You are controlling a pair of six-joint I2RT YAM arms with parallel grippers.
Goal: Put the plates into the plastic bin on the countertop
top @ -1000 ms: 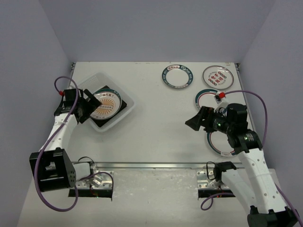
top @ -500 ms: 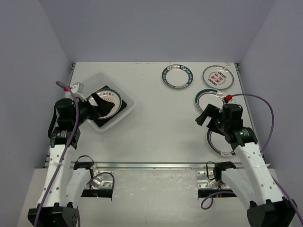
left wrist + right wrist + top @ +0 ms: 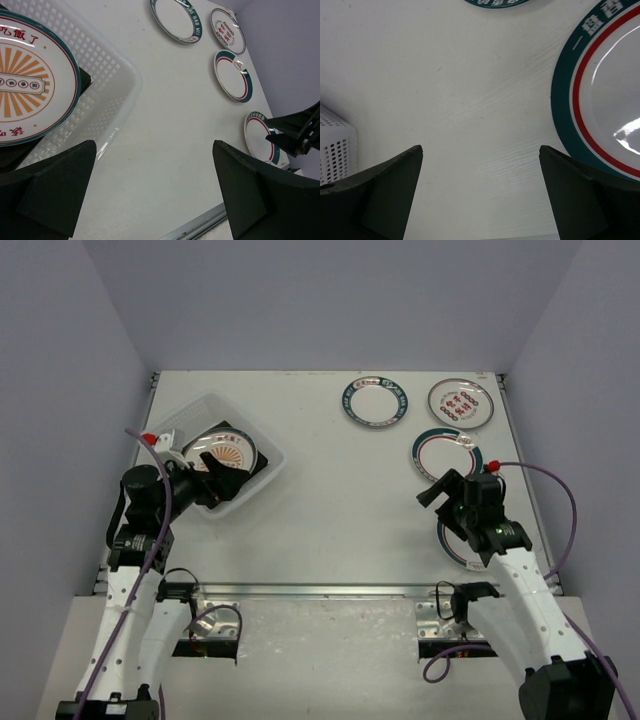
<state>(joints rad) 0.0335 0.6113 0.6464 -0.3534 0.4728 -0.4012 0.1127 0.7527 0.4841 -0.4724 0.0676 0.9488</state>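
The clear plastic bin [image 3: 107, 95] sits angled at the left of the white surface [image 3: 330, 500]. It holds an orange sunburst plate [image 3: 30, 95] atop a dark square plate [image 3: 86, 80]. On the right, round plates lie flat: a green-rimmed plate [image 3: 378, 403] and a red-patterned plate [image 3: 461, 402] at the back, a third plate [image 3: 446, 453] nearer, and a fourth plate [image 3: 256, 134] nearest, partly hidden.

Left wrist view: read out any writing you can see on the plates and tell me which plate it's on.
"吃飯了", red, as best it reads, at the top edge of the sunburst plate in the plastic bin.
Dark characters in its centre band: too small to read.
White rim lettering on the green-rimmed plate: blurred.
Red characters on the farthest plate: too small.
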